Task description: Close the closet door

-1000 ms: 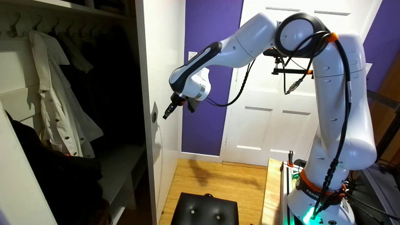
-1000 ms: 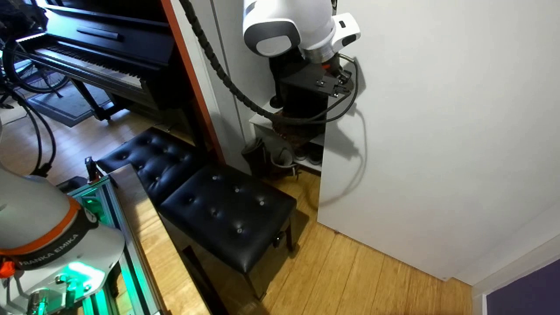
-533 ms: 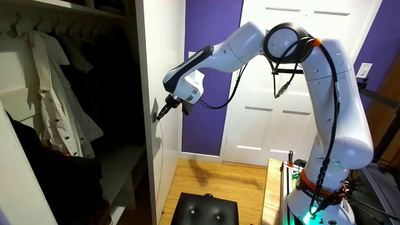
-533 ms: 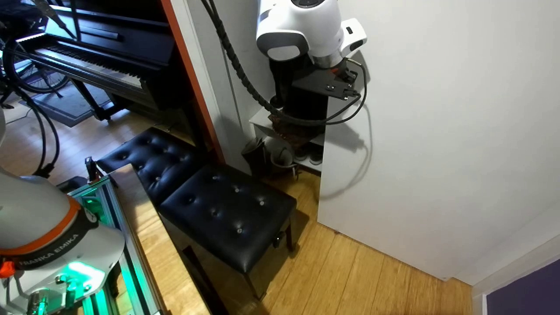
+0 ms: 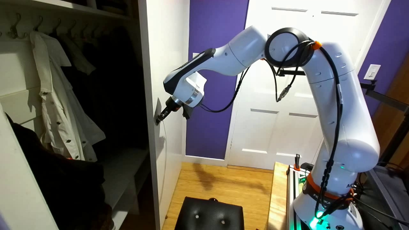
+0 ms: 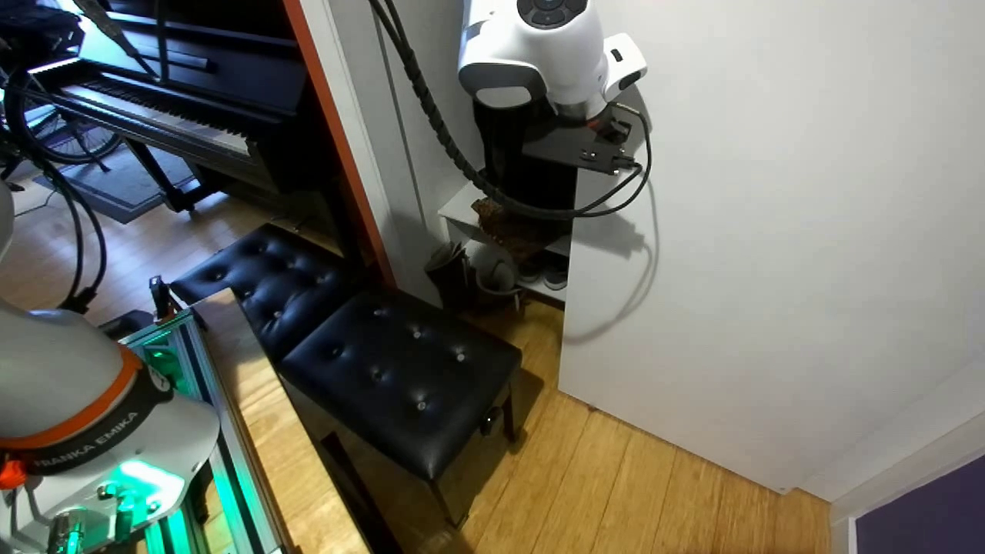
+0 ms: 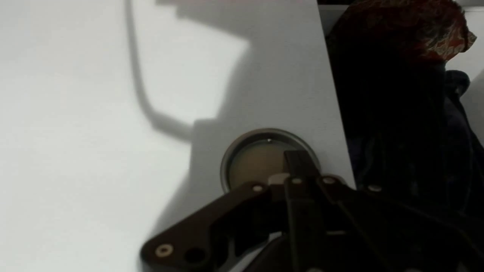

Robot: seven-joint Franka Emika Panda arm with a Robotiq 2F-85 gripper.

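Observation:
The white closet door (image 5: pixel 171 41) stands open, with the closet interior showing past its free edge. It also shows in the other views (image 6: pixel 769 254) (image 7: pixel 75 170). A round recessed pull (image 7: pixel 253 162) with a metal rim sits in the door face close to that edge. My gripper (image 7: pixel 298 162) is shut and empty, its tips together over the right part of the recess. In an exterior view the gripper (image 5: pixel 158 120) reaches the pull from the right, tilted down. Whether the tips touch the recess wall, I cannot tell. In an exterior view the gripper's tips are hidden behind its mount.
Black padded benches (image 6: pixel 400 377) stand on the wooden floor below the arm, near the door's lower edge. Inside the closet hang a white jacket (image 5: pixel 60 95) and dark clothes. A purple wall (image 5: pixel 207 127) lies behind the arm. A cable (image 6: pixel 431 115) hangs along the arm.
My arm has reached forward and a little down, bringing the gripper's tips from away from the door to the round pull. The door has not visibly moved.

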